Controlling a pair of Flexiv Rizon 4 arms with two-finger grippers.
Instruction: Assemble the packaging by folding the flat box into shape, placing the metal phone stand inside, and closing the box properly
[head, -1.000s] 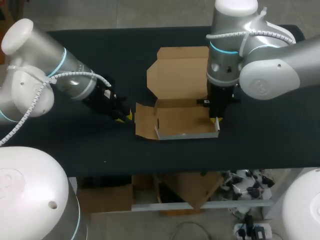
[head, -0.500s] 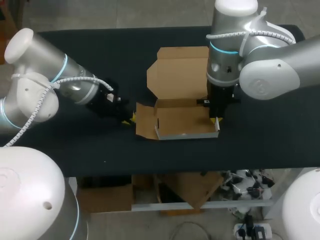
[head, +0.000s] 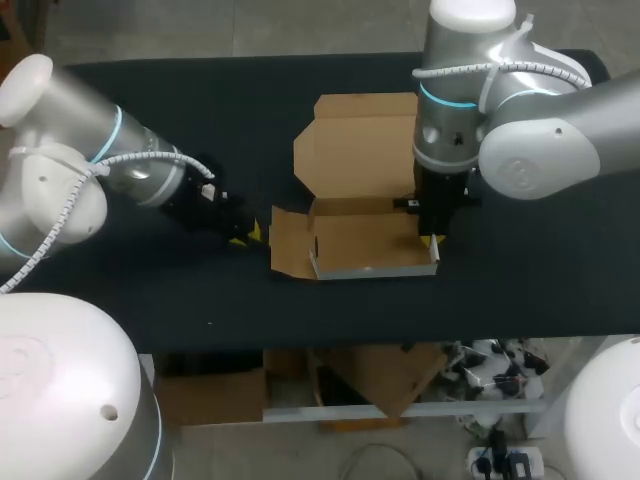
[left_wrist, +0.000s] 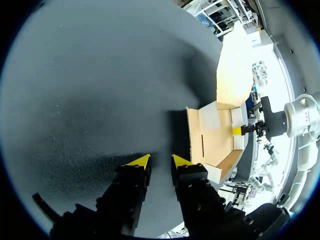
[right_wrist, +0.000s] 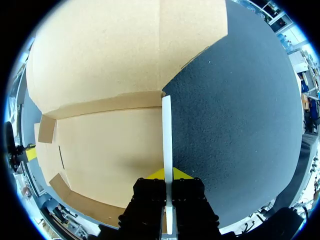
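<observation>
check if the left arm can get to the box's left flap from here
Probably yes: the left claw is open, right beside the left flap of the box, with only bare table between them.

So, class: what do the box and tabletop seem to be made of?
The box looks like matte cardboard: brown faces, creased flaps, white outer wall. The tabletop seems a black matte mat, perhaps felt or rubber; its surface looks speckled.

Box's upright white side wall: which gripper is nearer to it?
Right. The right gripper is shut on the side wall; the left gripper sits open near the opposite flap.
</observation>
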